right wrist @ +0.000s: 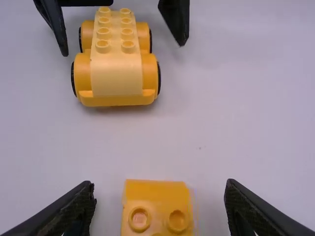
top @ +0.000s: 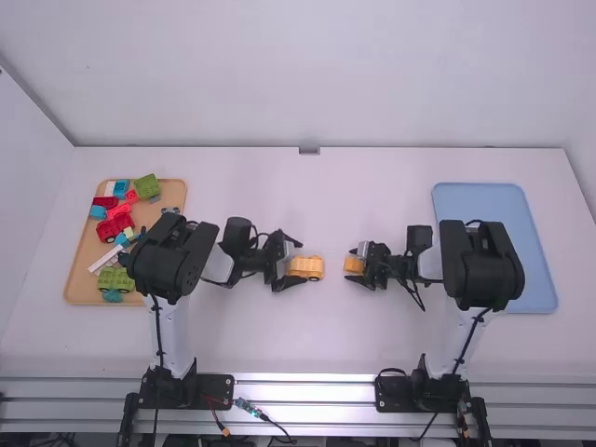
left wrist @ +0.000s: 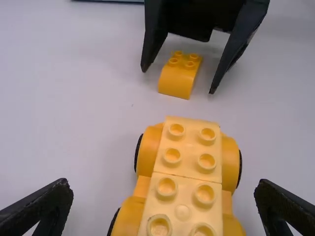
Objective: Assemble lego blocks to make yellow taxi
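Near the table's middle my left gripper point(top: 287, 261) stands open around the rear part of a yellow wheeled car base point(top: 311, 267). In the left wrist view the car base point(left wrist: 189, 182) lies between the spread fingers of my left gripper point(left wrist: 162, 201), touching neither; its top carries rows of studs. My right gripper point(top: 361, 265), also open, is at a small orange-yellow block point(top: 353, 264) to the right of the car. The right wrist view has this curved block point(right wrist: 156, 206), studs up, between the parted fingers of my right gripper point(right wrist: 160, 201), with gaps on both sides.
A wooden tray point(top: 78, 286) at the left holds several loose red, green, blue and white pieces. A blue tray point(top: 542, 279) lies at the right, partly under the right arm. White table surface separates the car and the small block.
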